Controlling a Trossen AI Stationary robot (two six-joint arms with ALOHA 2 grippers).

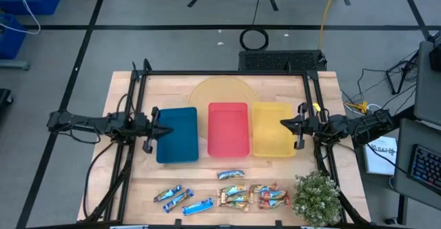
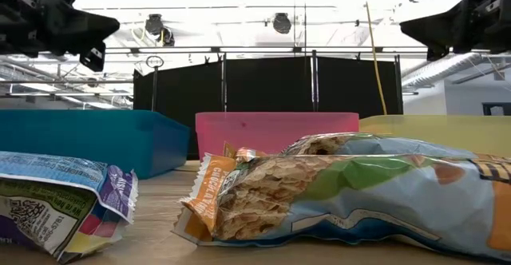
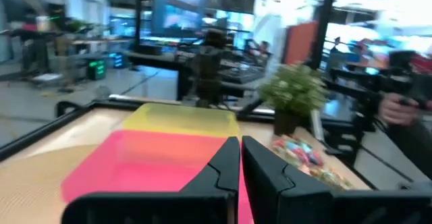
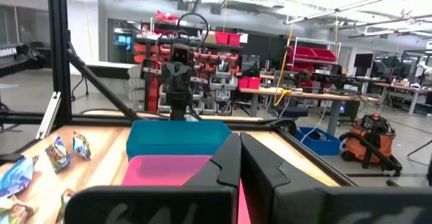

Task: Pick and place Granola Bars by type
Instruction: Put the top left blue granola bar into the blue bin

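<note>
Several granola bars lie flat along the table's near edge: bright blue ones (image 1: 178, 198) at the left, tan-and-light-blue ones (image 1: 233, 190) in the middle, red-orange ones (image 1: 273, 196) to the right; the low view shows two wrappers close up (image 2: 335, 189). My left gripper (image 1: 167, 130) hovers shut over the left side of the blue tray (image 1: 177, 134), its fingers (image 3: 239, 163) together in the left wrist view. My right gripper (image 1: 282, 123) hovers shut over the right side of the yellow tray (image 1: 273, 128), fingertips (image 4: 239, 158) together. Both are well above the table and far from the bars.
A red tray (image 1: 228, 129) sits between the blue and yellow ones, with a pale round board (image 1: 220, 91) behind them. A potted plant (image 1: 318, 196) stands at the near right corner beside the bars. A black frame (image 1: 220, 74) rims the table. Bare wood lies between trays and bars.
</note>
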